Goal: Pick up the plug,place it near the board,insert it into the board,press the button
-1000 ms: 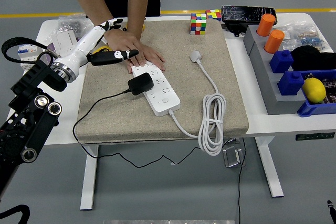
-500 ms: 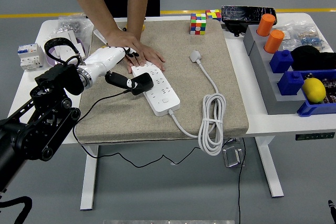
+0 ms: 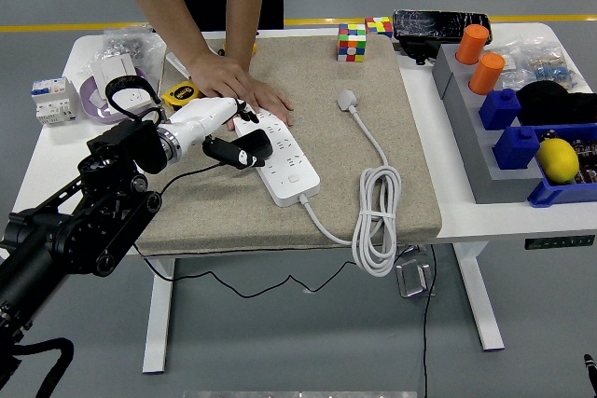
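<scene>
Boxy black plug (image 3: pixel 250 147); slab-like white board (image 3: pixel 282 157)

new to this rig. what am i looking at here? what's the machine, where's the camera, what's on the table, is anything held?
There is one current picture, taken from a camera high on the robot, looking down over a white table.

The black jointed arm coming in from the left is the robot's left arm; it ends in a white left hand with five fingers. That hand is at the black plug, which sits on the white power strip; whether it actually grips the plug cannot be told. The right arm is out of view.

A person stands at the far side, with both hands pressed at the strip's far end.

The strip lies on a beige mat, its coiled white cable beside it. Puzzle cubes and bins of parts stand around the mat.
</scene>
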`<state>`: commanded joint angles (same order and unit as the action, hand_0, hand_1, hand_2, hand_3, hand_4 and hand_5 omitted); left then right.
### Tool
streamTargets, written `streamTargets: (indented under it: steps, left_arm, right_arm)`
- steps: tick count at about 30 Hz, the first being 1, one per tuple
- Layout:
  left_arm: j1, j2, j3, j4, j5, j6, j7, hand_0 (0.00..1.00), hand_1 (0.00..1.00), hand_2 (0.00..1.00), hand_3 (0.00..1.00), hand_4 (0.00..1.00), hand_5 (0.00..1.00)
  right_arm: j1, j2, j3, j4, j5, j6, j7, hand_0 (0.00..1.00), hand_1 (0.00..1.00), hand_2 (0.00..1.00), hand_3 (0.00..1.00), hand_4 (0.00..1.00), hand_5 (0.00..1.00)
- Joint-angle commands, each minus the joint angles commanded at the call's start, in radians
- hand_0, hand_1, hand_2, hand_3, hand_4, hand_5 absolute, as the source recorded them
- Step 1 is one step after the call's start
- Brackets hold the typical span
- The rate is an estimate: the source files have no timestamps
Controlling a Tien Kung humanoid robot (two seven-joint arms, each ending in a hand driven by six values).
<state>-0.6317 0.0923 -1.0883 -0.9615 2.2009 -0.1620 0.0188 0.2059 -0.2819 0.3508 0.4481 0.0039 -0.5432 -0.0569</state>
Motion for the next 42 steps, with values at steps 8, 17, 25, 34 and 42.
streamTargets:
  steps: [8, 17, 25, 34, 42]
  left_arm:
    - [-0.022, -0.02, -0.014, 0.074, -0.002, 0.017, 0.0, 0.816, 0.835, 0.81, 0.849, 0.998, 0.489]
    - [-0.028, -0.031, -0.023, 0.123, -0.019, -0.003, 0.006, 0.845, 0.899, 0.899, 0.881, 0.998, 0.496]
    - [-0.035, -0.037, -0.005, 0.143, -0.014, -0.015, 0.015, 0.849, 0.903, 0.899, 0.877, 0.998, 0.514]
    - [-0.035, -0.04, 0.023, 0.173, -0.007, 0.032, 0.005, 0.838, 0.889, 0.873, 0.847, 0.998, 0.523]
    - [-0.036, -0.044, 0.037, 0.188, -0.007, 0.064, 0.001, 0.819, 0.852, 0.842, 0.822, 0.998, 0.532]
  right_arm:
    - [-0.002, 0.0, -0.003, -0.001, 0.001, 0.0, -0.001, 0.935, 0.877, 0.823, 0.847, 0.998, 0.998]
    - [0.0, 0.0, -0.004, 0.0, -0.001, 0.001, -0.002, 0.935, 0.876, 0.822, 0.847, 0.998, 0.998]
    - [0.003, 0.0, -0.004, 0.0, -0.002, 0.0, -0.003, 0.934, 0.875, 0.821, 0.846, 0.998, 0.998]
    - [-0.001, 0.001, -0.008, 0.0, 0.0, -0.003, -0.003, 0.935, 0.875, 0.82, 0.846, 0.998, 0.998]
    - [-0.003, 0.0, -0.008, 0.0, -0.001, -0.004, -0.003, 0.934, 0.874, 0.82, 0.845, 0.998, 0.998]
